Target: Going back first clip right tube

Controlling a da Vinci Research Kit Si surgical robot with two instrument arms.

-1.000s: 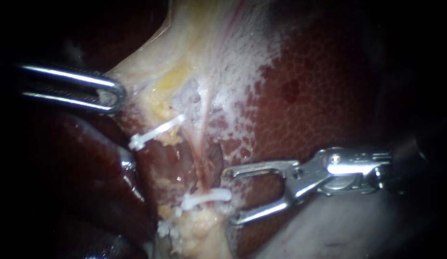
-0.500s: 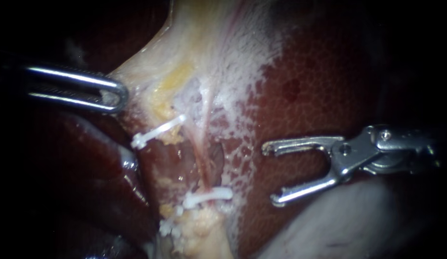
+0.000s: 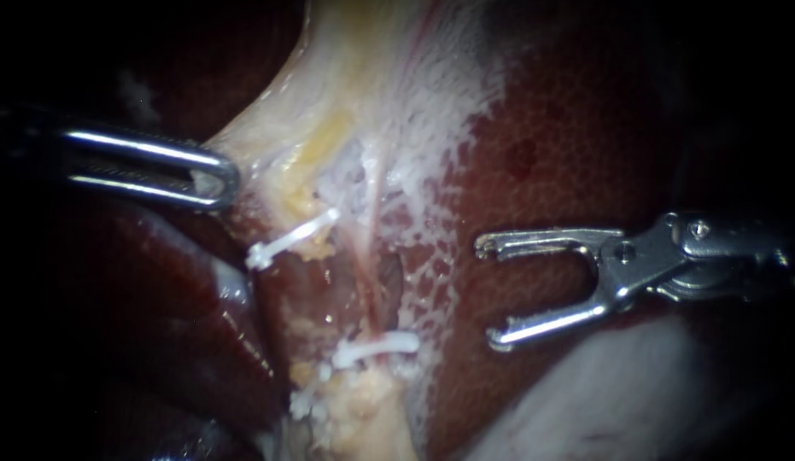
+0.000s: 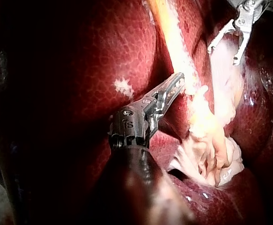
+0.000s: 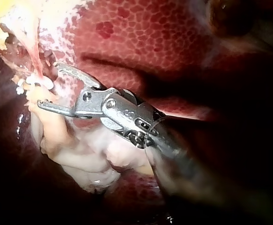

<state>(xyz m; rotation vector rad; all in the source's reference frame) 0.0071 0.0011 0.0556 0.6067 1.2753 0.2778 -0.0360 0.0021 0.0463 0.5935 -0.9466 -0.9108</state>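
In the endoscope view your right instrument (image 3: 491, 294) stood over the mottled liver (image 3: 542, 154) with its jaws spread wide and nothing between them. It was apart from the lower clip (image 3: 376, 348), which sat white across the right tube (image 3: 363, 273), and a strip of bare liver showed between clip and jaw tips. An upper clip (image 3: 293, 239) lay nearer your left instrument (image 3: 219, 179), whose jaws were closed on the edge of the pale tissue (image 3: 371, 85) and held it tented sideways. The right wrist view told it differently: there the lower clip (image 5: 39, 82) seemed to sit just ahead of the open jaw tips of the right instrument (image 5: 48, 86), and the gap so plain from the endoscope was foreshortened away. Only the left wrist view showed both jaws of your left instrument (image 4: 175, 83) lying together against the pale tissue, with the right instrument (image 4: 224, 55) open far ahead. The endoscope gave you just one looped jaw, the other hidden beneath it. I could not make out either clip in the left wrist view, nor how much tissue the left jaws had between them, though probably only a thin fold. Both shafts ran off into darkness in the endoscope view, and the tube's lower end ran through the lower clip into pale cream tissue.
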